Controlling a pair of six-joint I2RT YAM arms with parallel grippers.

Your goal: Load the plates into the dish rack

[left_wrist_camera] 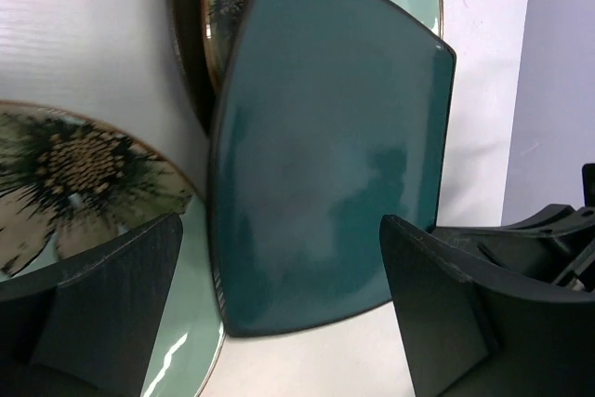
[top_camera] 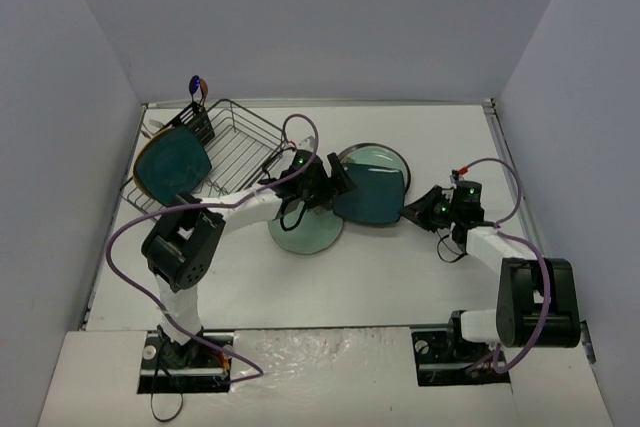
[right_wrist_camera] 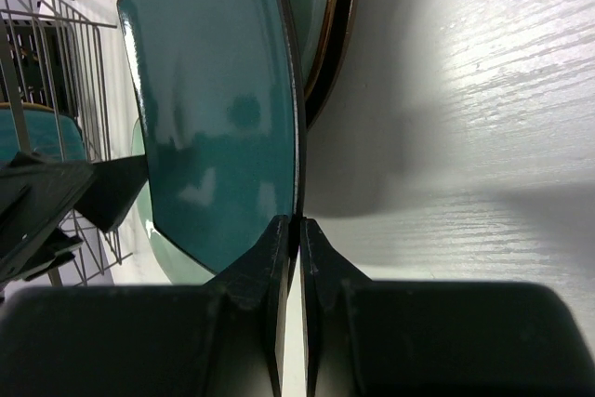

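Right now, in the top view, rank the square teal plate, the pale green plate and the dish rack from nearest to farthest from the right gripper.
1. The square teal plate, its edge pinched by the right gripper.
2. The pale green plate, further left, mid-table.
3. The dish rack, at the far left.

left gripper [left_wrist_camera: 281, 230] spread wide, right gripper [right_wrist_camera: 297, 228] clamped
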